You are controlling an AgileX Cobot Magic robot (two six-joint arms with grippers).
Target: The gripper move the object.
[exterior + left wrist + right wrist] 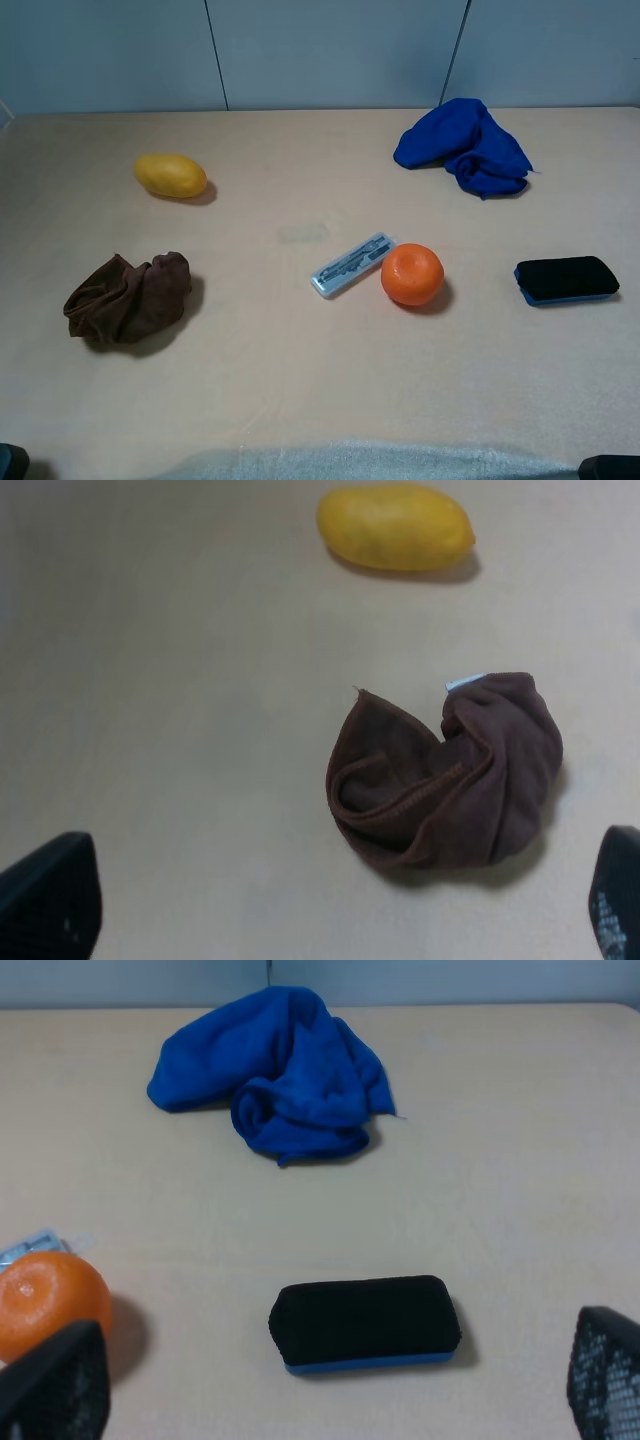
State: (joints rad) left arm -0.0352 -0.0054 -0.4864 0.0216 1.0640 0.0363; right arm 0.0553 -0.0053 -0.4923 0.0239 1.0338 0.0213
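The object, a slim whitish-grey bar (352, 264) with dark markings, lies flat near the table's middle, touching or almost touching an orange (412, 274) on its right. Only its corner (35, 1245) shows behind the orange in the right wrist view. My left gripper (335, 905) is open and empty at the near left, with a crumpled brown cloth (450, 775) in front of it. My right gripper (330, 1380) is open and empty at the near right, facing a black-topped, blue-edged eraser block (365, 1322). Both grippers are far from the bar.
A yellow mango-like fruit (171, 175) lies at the far left and a crumpled blue cloth (465, 146) at the far right. The brown cloth (128, 298) is at the left and the eraser block (566, 279) at the right edge.
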